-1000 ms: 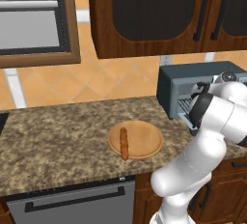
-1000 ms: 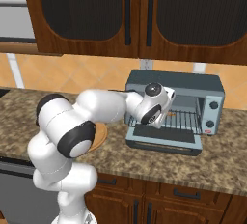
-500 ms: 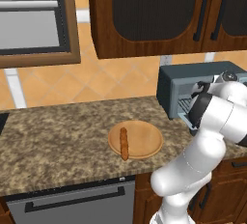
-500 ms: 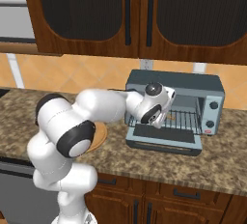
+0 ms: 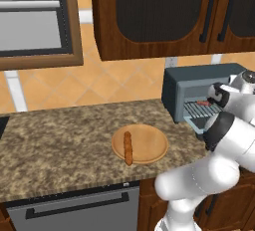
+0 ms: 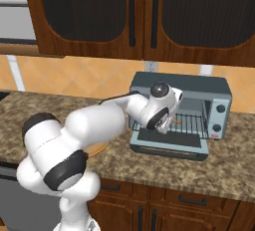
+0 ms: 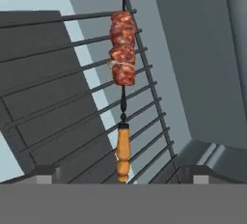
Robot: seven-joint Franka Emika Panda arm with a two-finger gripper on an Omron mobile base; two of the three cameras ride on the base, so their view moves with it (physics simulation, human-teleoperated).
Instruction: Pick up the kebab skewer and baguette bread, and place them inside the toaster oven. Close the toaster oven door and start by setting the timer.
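Observation:
The kebab skewer (image 7: 122, 59) lies on the wire rack (image 7: 72, 97) inside the grey-blue toaster oven (image 6: 199, 88), red chunks far in, orange handle toward me. My gripper (image 7: 123, 174) is open, its fingertips (image 7: 46, 172) wide apart on either side of the handle without touching it. From the right base view, my hand (image 6: 160, 116) reaches into the oven mouth above the toaster oven door (image 6: 169, 144), which is folded down flat. The baguette bread (image 5: 128, 148) rests on the round wooden board (image 5: 152, 145) on the counter, left of the toaster oven (image 5: 189, 83).
The oven's control strip with knobs (image 6: 219, 118) is on its right side. Dark wooden wall cabinets (image 6: 134, 16) hang above. My own white arm (image 5: 219, 150) stands between the board and the oven. A speckled stone counter (image 5: 60, 145) stretches to the left.
The jaws have opened wide and let go of the skewer, which now rests on the rack. The arm has moved, its elbow now lower.

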